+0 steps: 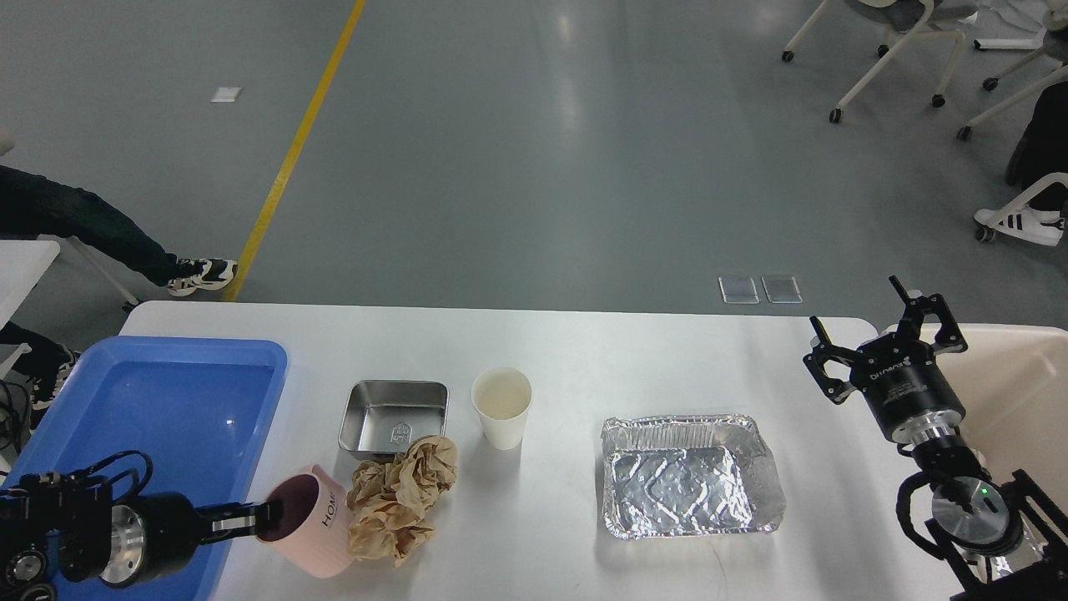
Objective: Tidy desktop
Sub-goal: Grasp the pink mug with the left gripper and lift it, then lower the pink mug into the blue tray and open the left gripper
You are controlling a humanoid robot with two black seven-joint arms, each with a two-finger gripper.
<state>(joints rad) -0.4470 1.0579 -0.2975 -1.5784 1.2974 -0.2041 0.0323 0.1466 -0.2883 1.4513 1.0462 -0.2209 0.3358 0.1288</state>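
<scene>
Two grippers over the white desktop [584, 351], grey floor [534, 150] beyond: left gripper [265, 517] pinches the pink mug [313, 522] rim by the blue tray [167, 392]; right gripper [884, 334] hangs spread beside the cream bin [1022, 392].

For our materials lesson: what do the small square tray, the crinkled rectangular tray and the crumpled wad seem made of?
Small square tray: probably stainless steel, smooth brushed sheen. Crinkled tray: thin aluminium foil, bright wrinkled walls. Crumpled wad: brown paper, matte with creases.
</scene>
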